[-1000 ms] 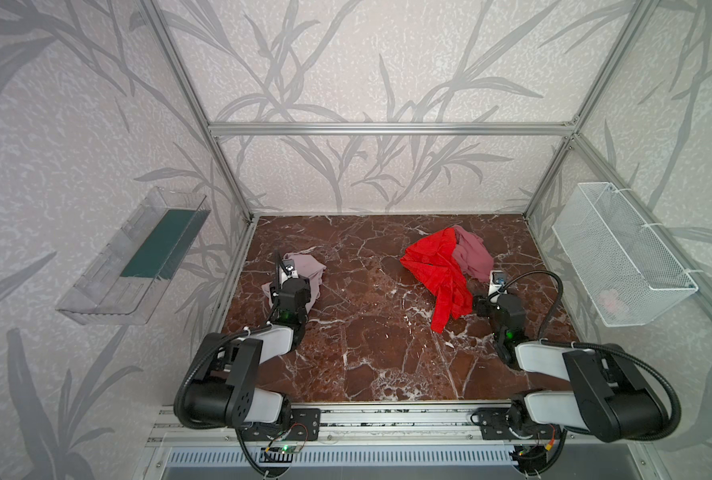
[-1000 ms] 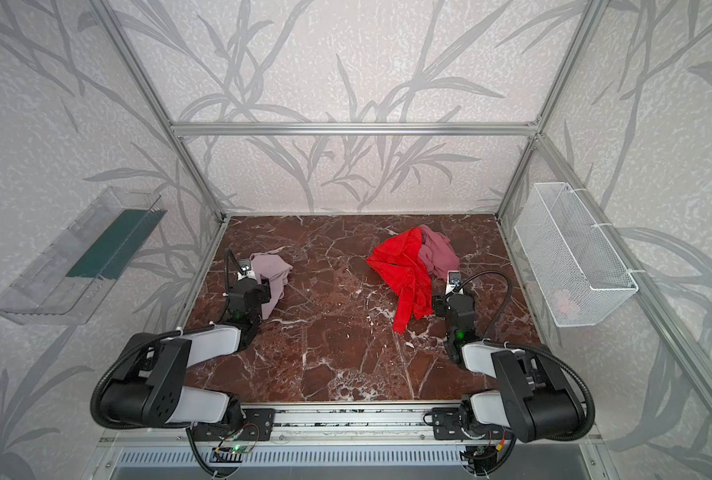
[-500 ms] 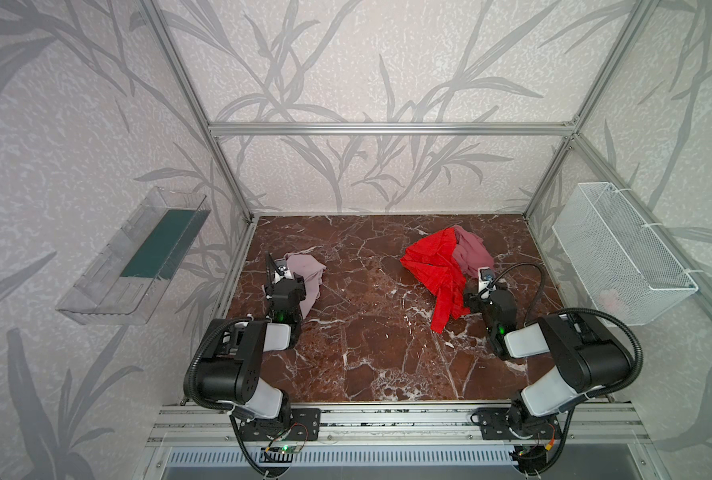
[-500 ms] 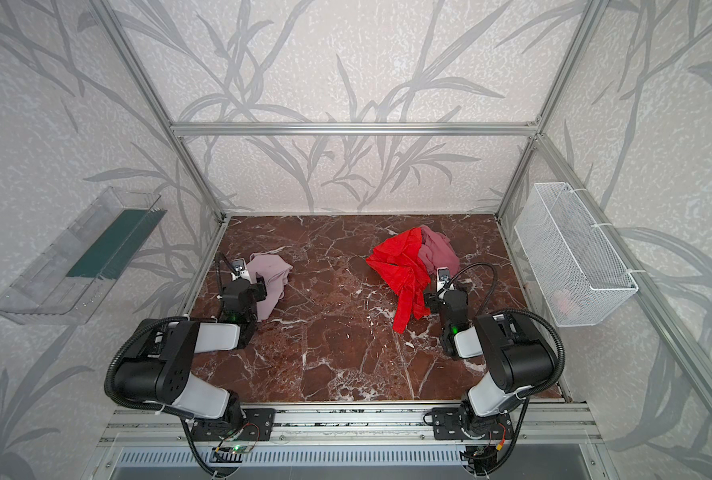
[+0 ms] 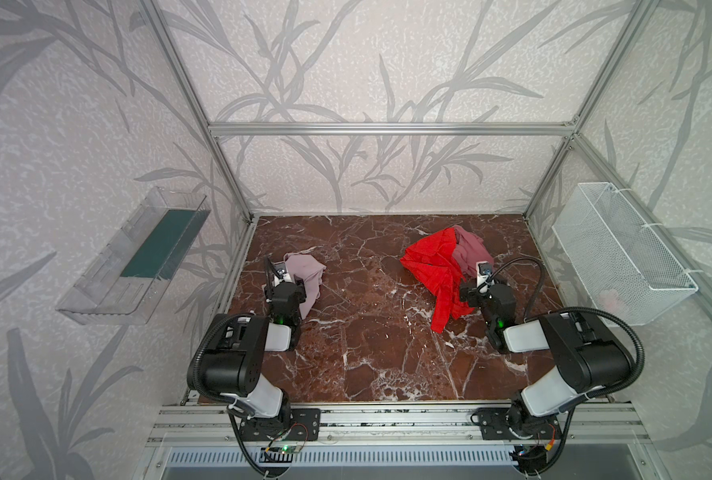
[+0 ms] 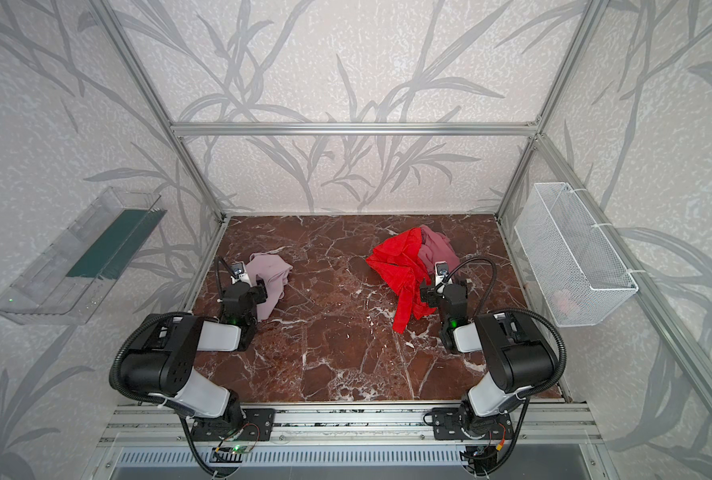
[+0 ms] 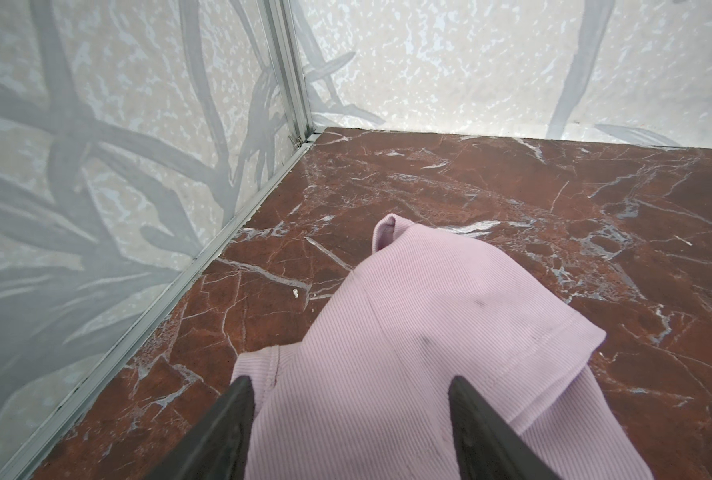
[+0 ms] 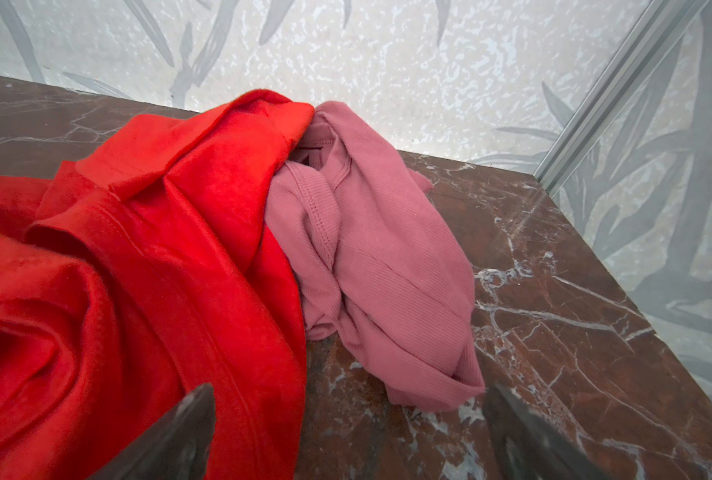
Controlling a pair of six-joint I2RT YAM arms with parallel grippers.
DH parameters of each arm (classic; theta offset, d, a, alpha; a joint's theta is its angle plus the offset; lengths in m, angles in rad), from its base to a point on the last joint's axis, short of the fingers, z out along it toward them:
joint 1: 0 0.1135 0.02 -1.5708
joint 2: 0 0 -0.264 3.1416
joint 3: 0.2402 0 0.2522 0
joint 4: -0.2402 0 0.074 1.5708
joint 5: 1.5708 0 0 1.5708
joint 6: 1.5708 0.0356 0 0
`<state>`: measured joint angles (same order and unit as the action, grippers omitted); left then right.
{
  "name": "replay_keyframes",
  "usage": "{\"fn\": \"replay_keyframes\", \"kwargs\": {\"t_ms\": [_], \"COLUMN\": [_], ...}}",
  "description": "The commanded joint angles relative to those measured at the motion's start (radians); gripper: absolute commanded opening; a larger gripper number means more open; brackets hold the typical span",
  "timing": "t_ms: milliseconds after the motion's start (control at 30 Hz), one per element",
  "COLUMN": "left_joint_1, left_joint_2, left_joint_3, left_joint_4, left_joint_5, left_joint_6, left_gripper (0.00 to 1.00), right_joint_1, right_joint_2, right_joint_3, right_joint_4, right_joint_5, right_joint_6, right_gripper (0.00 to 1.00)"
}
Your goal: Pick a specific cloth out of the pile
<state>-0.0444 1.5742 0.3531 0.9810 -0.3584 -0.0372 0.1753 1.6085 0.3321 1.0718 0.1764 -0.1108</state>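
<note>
The cloth (image 5: 306,272) (image 6: 271,272), pale lilac-pink and ribbed, lies crumpled by itself on the marble floor at the left. My left gripper (image 5: 298,286) (image 6: 263,287) stands over its near edge. In the left wrist view the cloth (image 7: 429,324) lies under and between the fingers, and my left gripper (image 7: 350,384) is open. At the back right is the pile: a bright red cloth (image 5: 433,262) (image 8: 159,249) against a dusty-rose cloth (image 5: 468,249) (image 8: 379,249). My right gripper (image 5: 468,291) (image 8: 348,392) is open at the pile's near edge, with red cloth and some floor between its fingers.
A white wire basket (image 5: 620,253) hangs on the right wall with something pale pink inside. A clear plastic shelf (image 5: 138,257) hangs on the left wall. Aluminium frame posts (image 5: 229,178) stand at the back corners, and the left wall runs close beside the cloth.
My right gripper has moved forward to the pile's near edge and its jaws have spread wider. Both arms' elbows have lifted. The cloths have not moved.
</note>
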Motion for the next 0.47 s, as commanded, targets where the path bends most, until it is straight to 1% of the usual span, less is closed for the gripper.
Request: {"fn": "replay_keyframes", "kwargs": {"t_ms": [0,233,367,433], "left_joint_1": [0.004,0.005,0.003,0.003], "left_joint_2": [0.007,0.008,0.007,0.007], "left_joint_3": [0.006,0.006,0.006,0.006], "left_joint_4": [0.027,0.027,0.028,0.027], "left_joint_5": [-0.009,-0.008,-0.007,-0.009], "left_joint_6": [-0.003,-0.003,-0.003,-0.003], "left_gripper": [0.72,0.72,0.73,0.73], "right_joint_1": [0.001,0.001,-0.007,-0.01], "right_joint_2": [-0.006,-0.007,-0.013,-0.012], "right_joint_3": [-0.029,-0.02,0.014,0.015], "right_joint_4": [0.067,0.049,-0.021,-0.024], "right_joint_5": [-0.034,-0.029,-0.02,-0.022], "right_joint_6": [-0.025,-0.022,-0.004,-0.003], "right_gripper": [0.99,0.99,0.99,0.99]}}
